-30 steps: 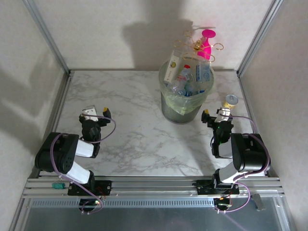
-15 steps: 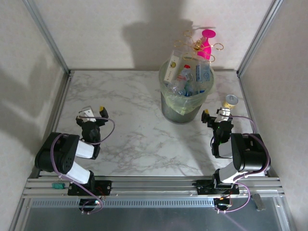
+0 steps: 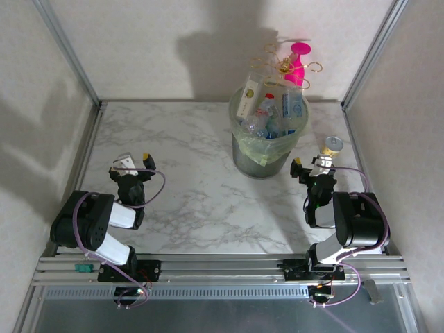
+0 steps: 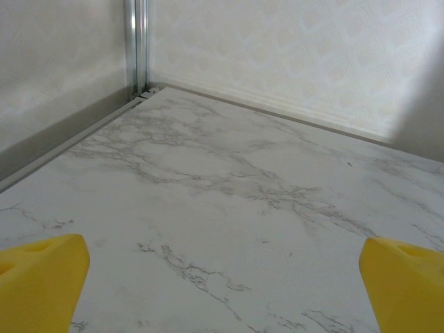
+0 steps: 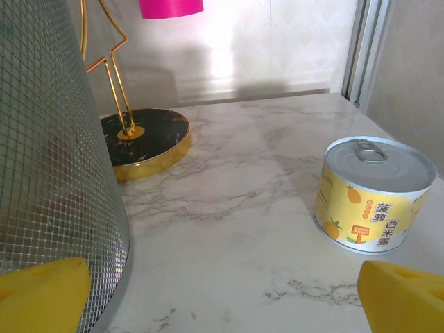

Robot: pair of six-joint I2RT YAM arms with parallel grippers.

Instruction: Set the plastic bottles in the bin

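Low in the top view, the left gripper [image 3: 134,161] and the right gripper [image 3: 310,165] are held with jaws spread wide and nothing grasped, over the white, grey-veined marble tabletop [image 3: 194,201]. Just beyond the right one, the small yellow-labelled metal can [image 5: 371,194] is printed with pineapples and "菠萝西米露". Further up, right of centre, the small plastic bottles [image 3: 272,114] are seen piled inside the translucent green-grey round bin [image 3: 258,163] lined with a yellowish bag, their labels too small to be read, so the task is judged finished.
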